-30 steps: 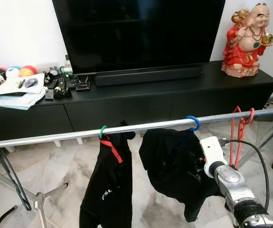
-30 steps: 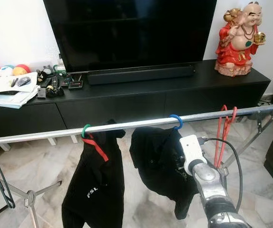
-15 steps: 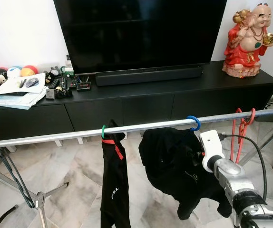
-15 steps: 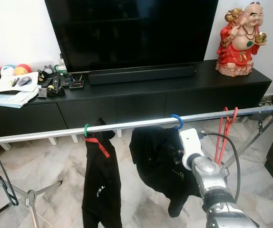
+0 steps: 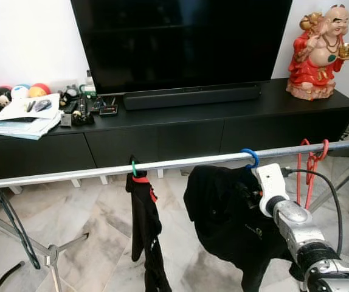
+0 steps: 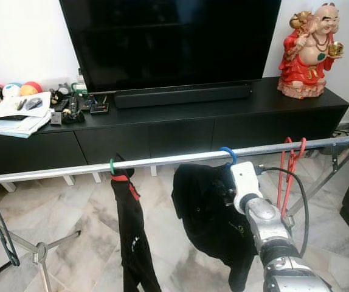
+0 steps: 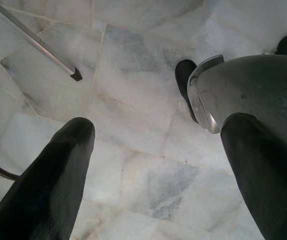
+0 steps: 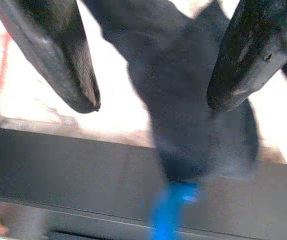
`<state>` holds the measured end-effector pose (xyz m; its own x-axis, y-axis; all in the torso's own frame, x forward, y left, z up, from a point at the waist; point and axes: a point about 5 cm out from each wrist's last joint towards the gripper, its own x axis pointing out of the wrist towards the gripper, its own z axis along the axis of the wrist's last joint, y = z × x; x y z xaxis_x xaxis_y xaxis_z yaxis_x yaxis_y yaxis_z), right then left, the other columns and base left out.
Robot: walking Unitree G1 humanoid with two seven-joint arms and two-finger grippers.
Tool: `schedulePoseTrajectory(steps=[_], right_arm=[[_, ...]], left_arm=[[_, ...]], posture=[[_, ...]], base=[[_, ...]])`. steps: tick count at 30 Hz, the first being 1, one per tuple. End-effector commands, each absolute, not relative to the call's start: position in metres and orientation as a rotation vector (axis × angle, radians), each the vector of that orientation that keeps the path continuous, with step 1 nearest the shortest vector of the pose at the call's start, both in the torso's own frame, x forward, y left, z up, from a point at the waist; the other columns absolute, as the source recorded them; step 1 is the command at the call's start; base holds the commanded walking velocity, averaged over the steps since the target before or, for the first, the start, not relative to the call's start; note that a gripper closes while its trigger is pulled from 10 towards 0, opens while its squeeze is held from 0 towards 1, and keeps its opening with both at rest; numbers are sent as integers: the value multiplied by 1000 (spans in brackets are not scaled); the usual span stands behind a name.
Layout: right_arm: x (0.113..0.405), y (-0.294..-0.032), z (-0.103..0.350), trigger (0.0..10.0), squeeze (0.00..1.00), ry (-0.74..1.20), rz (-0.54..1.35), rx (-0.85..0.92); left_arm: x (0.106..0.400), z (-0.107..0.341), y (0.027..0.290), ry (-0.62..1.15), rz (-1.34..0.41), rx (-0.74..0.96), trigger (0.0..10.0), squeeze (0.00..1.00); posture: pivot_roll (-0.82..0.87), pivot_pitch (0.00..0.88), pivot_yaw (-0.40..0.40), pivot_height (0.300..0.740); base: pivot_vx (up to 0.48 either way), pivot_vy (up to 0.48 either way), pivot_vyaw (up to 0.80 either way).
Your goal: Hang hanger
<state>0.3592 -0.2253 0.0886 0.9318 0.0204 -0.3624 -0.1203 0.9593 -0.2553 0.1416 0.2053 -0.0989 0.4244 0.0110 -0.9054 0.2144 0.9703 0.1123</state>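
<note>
The blue hanger (image 5: 249,157) sits lower right of centre in the left eye view, its hook already looped over the metal rail (image 5: 89,173) that crosses the frame from lower left up to the right edge. A black shirt (image 5: 223,219) hangs from it, below the rail.

The right gripper (image 8: 151,100) is raised just right of that hook, its white wrist housing close beside the shirt's shoulder. In the right wrist view the two black fingers (image 8: 73,75) are spread wide with nothing between them but blurred cloth, and the blue hook lies ahead of and between the tips, towards the bottom of that frame (soft focus, so touching or not cannot be told). The fingers point towards the hanger's neck, across the line of the rail.

The left gripper (image 7: 153,165) hangs idle over the marble floor (image 7: 133,100), fingers apart and empty, so the right arm is much the nearer.

Further left on the rail a green hanger (image 5: 133,168) carries a black and red garment (image 5: 145,231), turned nearly edge-on. At the right end a red hanger (image 5: 311,164) hangs bare.

Behind stand the black TV cabinet (image 5: 180,131), the television (image 5: 180,42) and a red figurine (image 5: 320,52) at upper right.

By my reading the hanger is on the rail and the next move is to draw the open fingers straight back without snagging cloth.
</note>
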Motion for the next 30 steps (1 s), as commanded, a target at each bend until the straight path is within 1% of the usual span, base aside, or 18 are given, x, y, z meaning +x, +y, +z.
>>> schedulePoseTrajectory(steps=[1,7,10,16,20,23,26,30], right_arm=[[363,-228,95,10000,0,350,36,-315],[361,-227,90,10000,0,369,33,-307],[358,-223,84,10000,0,403,63,-254],[355,-210,75,10000,0,440,162,-182],[354,-209,73,10000,0,450,173,-164],[354,-207,73,10000,0,443,182,-147],[358,-204,80,10000,0,393,194,-111],[359,-204,83,10000,0,366,189,-107]], left_arm=[[133,-102,206,1165,-138,240,10000,0],[134,-102,206,1167,-147,245,10000,0],[134,-102,204,1167,-153,248,10000,0],[136,-104,186,1166,-177,245,10000,0],[137,-105,180,1165,-187,246,10000,0],[136,-104,187,1169,-181,253,10000,0],[135,-103,195,1172,-174,261,10000,0],[136,-103,198,1171,-173,265,10000,0]], posture=[[44,0,61,740],[44,1,64,740],[45,0,65,740],[48,0,66,740],[49,0,67,740],[50,0,68,740],[49,0,69,740],[49,0,69,740]], base=[[0,0,0],[0,0,0],[0,0,0],[0,0,0],[0,0,0],[0,0,0],[0,0,0],[0,0,0]])
